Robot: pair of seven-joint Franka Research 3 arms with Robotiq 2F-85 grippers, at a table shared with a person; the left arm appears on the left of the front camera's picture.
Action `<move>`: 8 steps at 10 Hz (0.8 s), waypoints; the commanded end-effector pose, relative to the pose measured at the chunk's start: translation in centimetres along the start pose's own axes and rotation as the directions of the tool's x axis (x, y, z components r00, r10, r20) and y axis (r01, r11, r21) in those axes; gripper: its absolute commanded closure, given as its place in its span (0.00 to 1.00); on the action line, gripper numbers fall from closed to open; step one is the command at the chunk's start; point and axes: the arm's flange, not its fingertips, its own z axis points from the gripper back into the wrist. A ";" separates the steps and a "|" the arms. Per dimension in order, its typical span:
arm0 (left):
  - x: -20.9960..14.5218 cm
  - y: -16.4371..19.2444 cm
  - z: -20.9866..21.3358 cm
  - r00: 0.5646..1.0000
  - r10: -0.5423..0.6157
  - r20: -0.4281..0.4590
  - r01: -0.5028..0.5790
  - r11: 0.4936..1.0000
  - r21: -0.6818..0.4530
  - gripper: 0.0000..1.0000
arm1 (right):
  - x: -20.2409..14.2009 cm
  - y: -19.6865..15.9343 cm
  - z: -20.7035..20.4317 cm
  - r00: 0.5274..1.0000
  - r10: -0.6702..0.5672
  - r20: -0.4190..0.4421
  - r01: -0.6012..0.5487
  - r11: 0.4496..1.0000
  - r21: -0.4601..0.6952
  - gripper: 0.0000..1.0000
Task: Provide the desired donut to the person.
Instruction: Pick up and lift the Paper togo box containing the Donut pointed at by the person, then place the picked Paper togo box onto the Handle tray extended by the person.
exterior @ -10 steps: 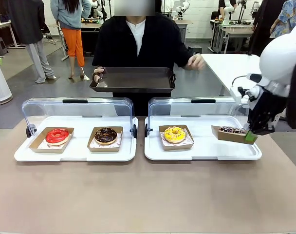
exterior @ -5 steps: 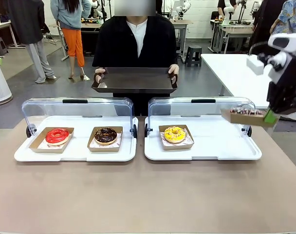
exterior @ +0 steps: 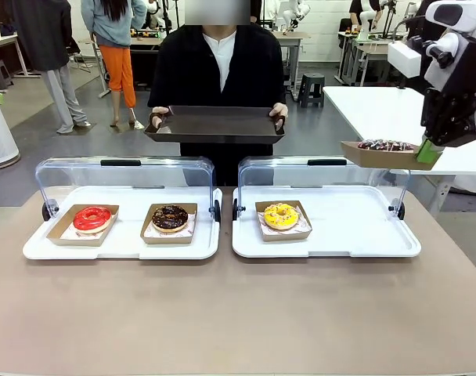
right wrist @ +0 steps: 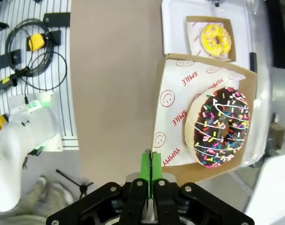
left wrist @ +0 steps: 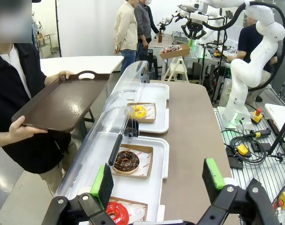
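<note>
Gripping a card box [exterior: 375, 157] by its rim with the right hand [exterior: 427, 153], green pads pinched flat on the edge. Carrying in that box a sprinkle donut [exterior: 385, 145]: chocolate icing, white drizzle, coloured sprinkles. Held level in the air at the far right, above the clear lid [exterior: 324, 172] of the right white tray [exterior: 355, 235] and clear of the counter [exterior: 238, 313].

From the right wrist: pads [right wrist: 147, 164] closed on the box [right wrist: 180, 108] edge, printed paper liner under the sprinkle donut [right wrist: 222, 126], yellow donut [right wrist: 216, 38] on the tray below.

Across the counter, the person [exterior: 218, 70], holding a brown tray [exterior: 214, 124] by both handles at chest height, well apart from the box.

On the right white tray, only a yellow donut [exterior: 281, 215] in its own box, near the left end. On the left white tray [exterior: 120, 247], a red donut [exterior: 91, 218] and a chocolate donut [exterior: 170, 217], side by side, each boxed. Both lids tipped open at the back.

Left hand [left wrist: 157, 177] released, pads wide apart, gripping nothing, hovering just past the left tray end, the red donut [left wrist: 115, 212] and chocolate donut [left wrist: 126, 161] ahead and below.
</note>
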 end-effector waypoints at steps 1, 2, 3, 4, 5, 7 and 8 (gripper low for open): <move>0.1 -0.1 0.2 1.000 -0.003 0.010 0.003 1.000 -0.004 0.00 | -0.2 0.1 0.3 0.999 -0.031 0.011 0.031 1.000 -0.003 1.00; 0.1 -0.1 0.2 1.000 -0.003 0.010 0.003 1.000 -0.004 0.00 | -0.2 0.1 0.3 0.999 -0.031 0.011 0.031 1.000 -0.003 1.00; 0.1 -0.1 0.2 1.000 -0.003 0.010 0.003 1.000 -0.004 0.00 | -0.2 0.1 0.3 0.999 -0.031 0.011 0.031 1.000 -0.003 1.00; 0.1 -0.1 0.2 1.000 -0.003 0.010 0.003 1.000 -0.004 0.00 | -0.2 0.1 0.3 0.999 -0.031 0.011 0.031 1.000 -0.003 1.00; 0.1 -0.1 0.2 1.000 -0.003 0.010 0.003 1.000 -0.004 0.00 | -0.2 0.1 0.3 0.999 -0.031 0.011 0.031 1.000 -0.003 1.00; 0.1 -0.1 0.2 1.000 -0.003 0.010 0.003 1.000 -0.004 0.00 | -0.2 0.1 0.3 0.999 -0.031 0.011 0.031 1.000 -0.003 1.00; 0.1 -0.1 0.2 1.000 -0.003 0.010 0.003 1.000 -0.004 0.00 | -0.2 0.1 0.3 0.999 -0.031 0.011 0.031 1.000 -0.003 1.00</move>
